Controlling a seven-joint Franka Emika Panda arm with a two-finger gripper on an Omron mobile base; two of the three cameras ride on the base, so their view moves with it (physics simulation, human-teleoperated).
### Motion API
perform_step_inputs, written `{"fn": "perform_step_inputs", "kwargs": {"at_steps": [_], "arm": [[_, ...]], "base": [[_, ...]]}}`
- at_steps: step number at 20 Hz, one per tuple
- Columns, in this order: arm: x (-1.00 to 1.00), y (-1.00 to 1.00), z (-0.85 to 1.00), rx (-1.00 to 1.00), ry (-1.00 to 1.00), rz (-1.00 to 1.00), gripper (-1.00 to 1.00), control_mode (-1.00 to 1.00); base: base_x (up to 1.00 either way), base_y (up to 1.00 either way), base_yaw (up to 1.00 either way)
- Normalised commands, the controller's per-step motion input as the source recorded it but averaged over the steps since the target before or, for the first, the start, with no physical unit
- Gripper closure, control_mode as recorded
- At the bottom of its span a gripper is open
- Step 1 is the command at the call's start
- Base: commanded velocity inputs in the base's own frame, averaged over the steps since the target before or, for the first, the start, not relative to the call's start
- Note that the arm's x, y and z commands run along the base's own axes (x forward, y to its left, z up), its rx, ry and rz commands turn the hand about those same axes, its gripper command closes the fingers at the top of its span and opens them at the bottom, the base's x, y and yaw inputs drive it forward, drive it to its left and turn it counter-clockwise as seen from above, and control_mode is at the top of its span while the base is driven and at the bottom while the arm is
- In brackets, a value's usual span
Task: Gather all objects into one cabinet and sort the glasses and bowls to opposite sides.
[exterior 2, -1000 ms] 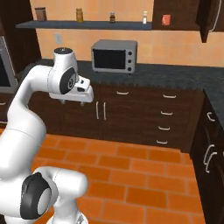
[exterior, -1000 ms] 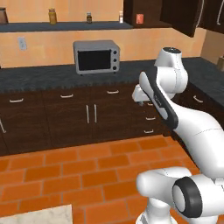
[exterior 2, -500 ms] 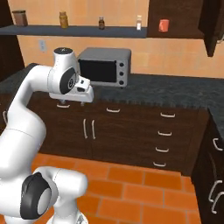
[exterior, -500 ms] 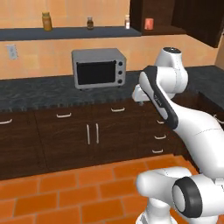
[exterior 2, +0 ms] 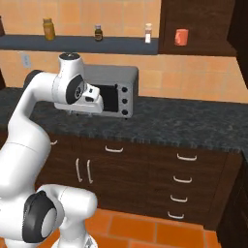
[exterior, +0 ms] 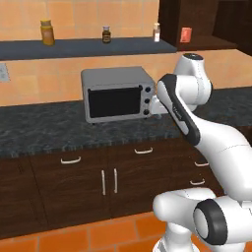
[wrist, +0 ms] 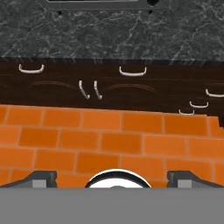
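So far no gathering is evident. The gripper (wrist: 112, 175) is released and empty, aimed at the floor. One orange cup (exterior 2: 181, 36) stands in the wooden cupboard, at 3 o'clock of the shelf (exterior 2: 97, 44). The shelf carries three bottles (exterior 2: 98, 32). Count: one cup, three bottles, one microwave (exterior: 118, 93) on the surface (exterior 2: 184, 123). Bowls and grey tumblers remain to be located.

The white arm is raised and bent at the elbow — its claw (wrist: 112, 177) spread wide, holding nothing.

Three bottles (exterior: 106, 34) (one orange cup (exterior 2: 181, 37)).
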Motion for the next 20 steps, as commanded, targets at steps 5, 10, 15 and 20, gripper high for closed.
{"fn": "perform_step_inputs", "kwargs": {"at_steps": [5,10,15,20], "arm": [[0.00,0.00,0.00,0.00,0.00,0.00,-1.00,1.00],[0.00,0.00,0.00,0.00,0.00,0.00,-1.00,1.00],[0.00,0.00,0.00,0.00,0.00,0.00,-1.00,1.00],[0.00,0.00,0.00,0.00,0.00,0.00,-1.00,1.00]], "base": [[0.98,-0.72,0.05],[0.81,-0.78,0.00],[0.95,-0.36,0.01],[0.46,-0.89,0.07]]}}
